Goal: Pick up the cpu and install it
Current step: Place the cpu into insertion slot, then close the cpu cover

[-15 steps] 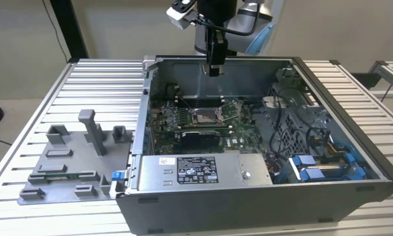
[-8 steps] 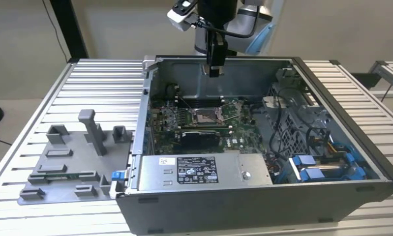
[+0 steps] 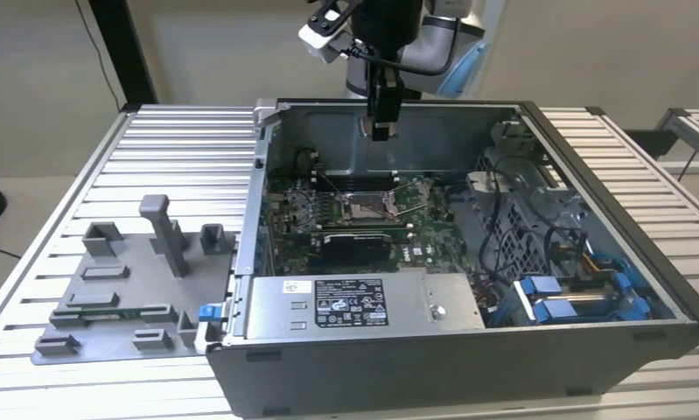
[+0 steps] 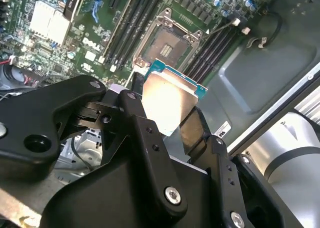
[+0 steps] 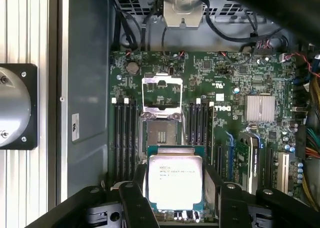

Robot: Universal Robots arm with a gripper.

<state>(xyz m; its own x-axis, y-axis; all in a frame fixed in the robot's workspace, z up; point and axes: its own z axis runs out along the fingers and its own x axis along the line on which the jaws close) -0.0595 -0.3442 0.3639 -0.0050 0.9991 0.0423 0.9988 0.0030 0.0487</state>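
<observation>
- Hovering with the gripper point(image 3: 380, 131) inside the open computer case point(image 3: 466, 372), well above the motherboard point(image 5: 230, 82).
- Pinching the cpu point(image 5: 175, 182) by two opposite edges between the fingers point(image 5: 134, 200), closed just to its width, silvery top toward the wrist.
- Below the fingertips, apart from them: socket point(image 5: 161, 136), frame flipped up.

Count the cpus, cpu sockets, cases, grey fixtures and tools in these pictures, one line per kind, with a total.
cpu: 1
socket: 1
case: 1
fixture: 1
tool: 1
Total: 5
</observation>
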